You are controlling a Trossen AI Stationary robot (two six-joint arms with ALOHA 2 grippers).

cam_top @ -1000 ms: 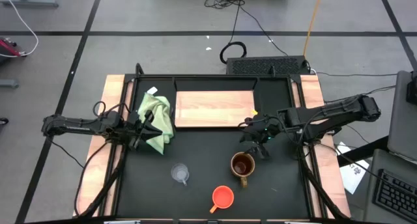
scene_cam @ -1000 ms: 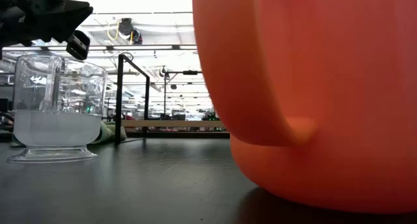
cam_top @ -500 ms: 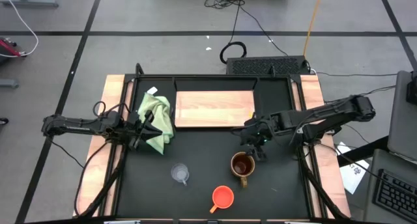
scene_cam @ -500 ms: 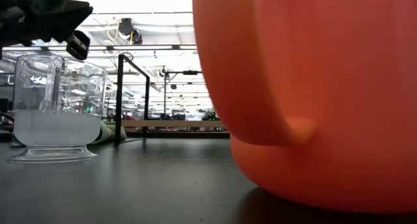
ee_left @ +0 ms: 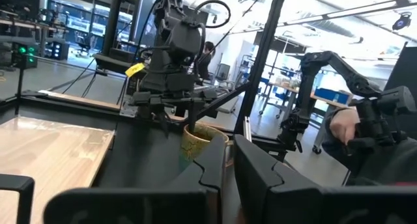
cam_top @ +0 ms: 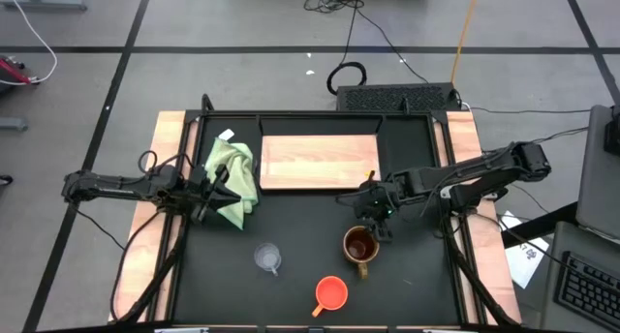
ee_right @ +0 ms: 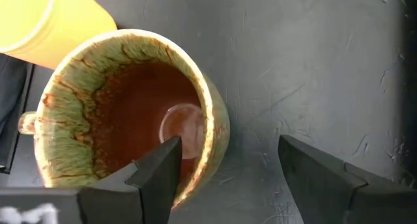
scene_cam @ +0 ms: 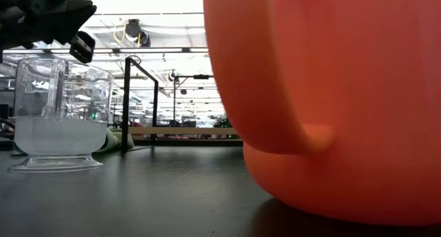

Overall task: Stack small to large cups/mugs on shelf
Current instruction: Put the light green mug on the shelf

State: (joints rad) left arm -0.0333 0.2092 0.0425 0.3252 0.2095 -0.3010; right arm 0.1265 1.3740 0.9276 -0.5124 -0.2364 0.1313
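The brown mug [cam_top: 359,246] stands upright on the black table, its handle toward the near edge. My right gripper [ee_right: 228,165] hangs open just above its far rim [ee_right: 215,129], one finger over the hollow and the other outside the wall; the right wrist view shows no finger touching the mug. The orange cup [cam_top: 331,292] stands near the front edge and the clear cup [cam_top: 267,257] to its left, both upright. The wooden shelf [cam_top: 320,161] lies flat at the back. My left gripper [cam_top: 221,190] waits shut at the table's left, over the edge of the green cloth [cam_top: 234,176].
Black frame posts stand at the table's far corners [cam_top: 205,105]. Pale wooden strips [cam_top: 145,256] run along both sides. The low view is mostly filled by the orange cup [scene_cam: 324,106], with the clear cup [scene_cam: 58,113] to its left. A person [ee_left: 210,55] shows in the room behind.
My right gripper has come down and toward the table's left, from beside the shelf's right end to just above the brown mug's far rim, tipping further downward. It has stayed open. The mugs and cups have not moved.
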